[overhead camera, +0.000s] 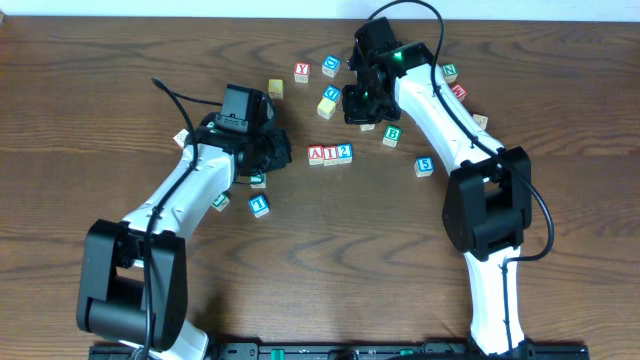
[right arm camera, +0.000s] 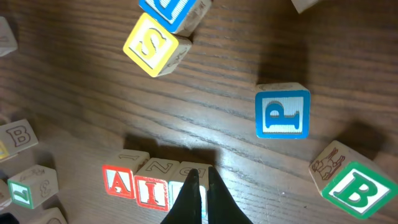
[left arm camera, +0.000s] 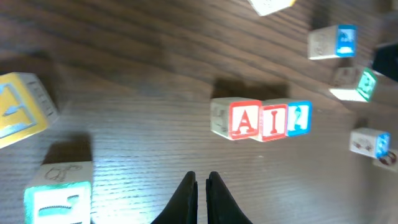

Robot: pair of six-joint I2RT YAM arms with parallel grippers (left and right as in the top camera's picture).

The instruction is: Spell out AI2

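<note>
Three blocks stand touching in a row on the table: a red A (overhead camera: 316,153), a red I (overhead camera: 330,153) and a blue 2 (overhead camera: 344,152). In the left wrist view they read A (left arm camera: 244,120), I (left arm camera: 273,120), 2 (left arm camera: 299,118). My left gripper (left arm camera: 201,177) is shut and empty, a short way left of the row (overhead camera: 281,153). My right gripper (right arm camera: 200,172) is shut and empty, above and behind the row (overhead camera: 360,112). In its view its fingers cover part of the 2 block (right arm camera: 179,186), next to I (right arm camera: 152,190) and A (right arm camera: 118,182).
Loose blocks lie around: red Y (overhead camera: 302,71), blue C (overhead camera: 331,66), a yellow block (overhead camera: 328,103), green B (overhead camera: 392,135), blue 5 (overhead camera: 424,166), blue 1 (overhead camera: 259,205). The right wrist view shows blue P (right arm camera: 282,115) and yellow S (right arm camera: 155,45).
</note>
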